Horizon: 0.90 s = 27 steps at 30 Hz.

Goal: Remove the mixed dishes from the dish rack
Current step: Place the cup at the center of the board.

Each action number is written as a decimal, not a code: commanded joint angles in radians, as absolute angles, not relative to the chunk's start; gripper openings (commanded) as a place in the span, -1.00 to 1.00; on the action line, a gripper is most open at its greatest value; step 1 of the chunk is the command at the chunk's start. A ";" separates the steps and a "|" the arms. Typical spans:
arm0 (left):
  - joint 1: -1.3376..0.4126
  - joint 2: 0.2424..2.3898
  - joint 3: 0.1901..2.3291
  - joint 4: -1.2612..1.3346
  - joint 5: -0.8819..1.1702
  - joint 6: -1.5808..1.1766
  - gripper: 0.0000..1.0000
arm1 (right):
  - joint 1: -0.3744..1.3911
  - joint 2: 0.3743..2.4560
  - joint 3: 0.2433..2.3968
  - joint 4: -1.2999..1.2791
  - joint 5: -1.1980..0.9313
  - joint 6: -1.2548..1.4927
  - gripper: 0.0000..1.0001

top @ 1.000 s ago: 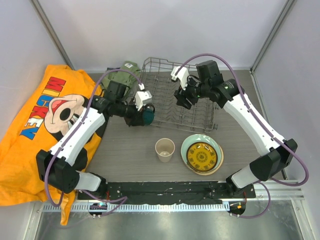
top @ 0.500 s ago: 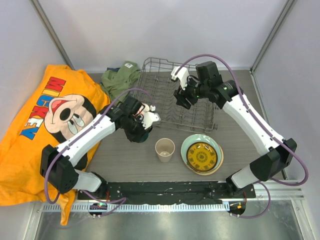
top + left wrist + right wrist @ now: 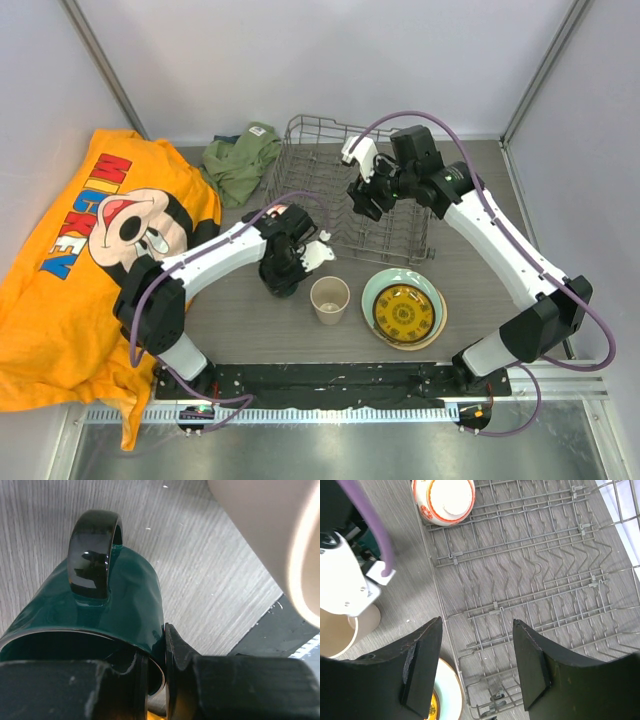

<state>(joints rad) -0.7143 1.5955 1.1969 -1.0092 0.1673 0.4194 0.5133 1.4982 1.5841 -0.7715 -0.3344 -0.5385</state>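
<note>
1. The dish rack [image 3: 520,541] is grey wire with rows of bent tines. The right gripper [image 3: 477,665] hovers over it, jaws half apart and empty.
2. The dark teal mug [image 3: 100,615] (glossy, slick glaze) is pinched at its rim by the nearly closed left gripper [image 3: 156,665], over the wood-grain table [image 3: 200,580] just beside the beige handleless cup [image 3: 270,530]. It could slip, or knock that cup.
3. The small white bowl with a red-orange rim [image 3: 445,497], round, sits in the rack's corner.

The table [image 3: 250,320] is grey with wood lines. Plain pale walls [image 3: 330,60] stand around it. An orange Mickey shirt [image 3: 60,300] and a green cloth [image 3: 240,165] lie on the left.
</note>
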 commanded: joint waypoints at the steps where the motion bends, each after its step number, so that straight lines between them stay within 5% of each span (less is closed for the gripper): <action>1: -0.724 1.623 1.272 -1.002 0.133 0.428 -1.00 | 0.512 1.460 1.577 -0.739 -0.337 -0.535 0.25; 27: -0.753 1.713 1.263 -0.957 0.084 0.413 -0.99 | 0.512 1.456 1.532 -0.724 -0.328 -0.554 0.25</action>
